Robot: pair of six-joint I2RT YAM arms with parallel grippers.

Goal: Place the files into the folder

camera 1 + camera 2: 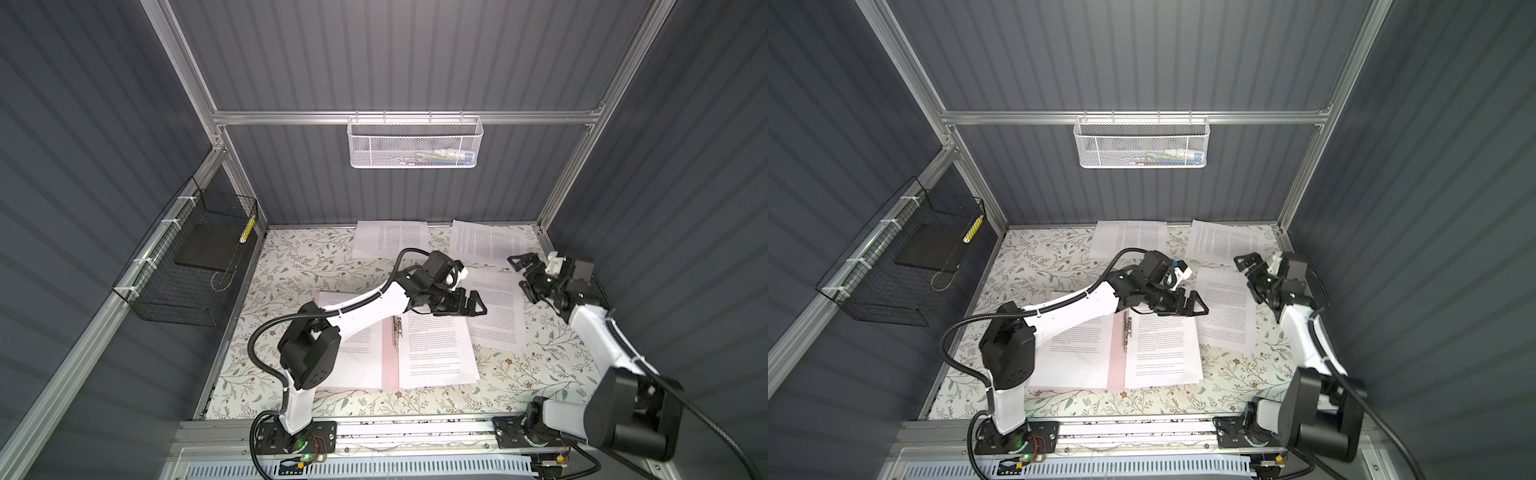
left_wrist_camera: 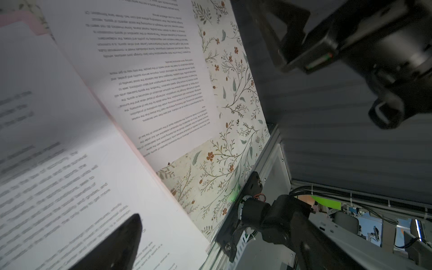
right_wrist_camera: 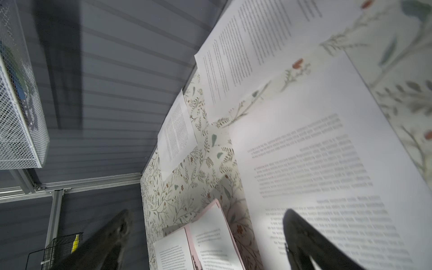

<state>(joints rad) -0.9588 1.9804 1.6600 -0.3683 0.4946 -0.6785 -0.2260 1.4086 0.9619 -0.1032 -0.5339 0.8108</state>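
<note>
The left fingers hang apart over the folder's two-o'clock corner. The right fingers, also apart, are over files at its two o'clock. Both top views show the clip; the left wrist view does not.

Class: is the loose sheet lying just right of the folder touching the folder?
Touching. In the left wrist view the folder has its pink edge lying over the loose sheet, cutting off the sheet's printed lines.

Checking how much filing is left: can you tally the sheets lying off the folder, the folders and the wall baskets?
Loose sheets: 3
Folder: 1
Wall baskets: 2
Total: 6
</note>
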